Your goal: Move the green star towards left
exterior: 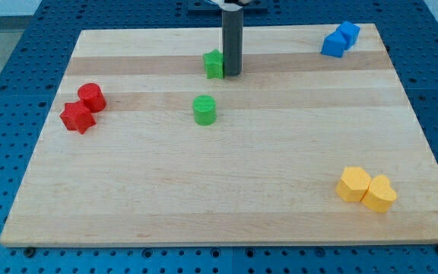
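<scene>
Camera view, upper centre: my tip (233, 74) touching right side of green star (214, 65) (no jaws, bare rod); green cylinder (204, 110) below.

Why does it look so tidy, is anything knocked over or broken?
Nothing stands out. The blocks sit flat on the board, mostly in pairs by colour. My tip rests against the right side of the green star; the green cylinder sits alone below it.

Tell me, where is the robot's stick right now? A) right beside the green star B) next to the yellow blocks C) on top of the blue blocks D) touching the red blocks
A: my tip sits against the view's right side of the green star, near the view's top.
</scene>
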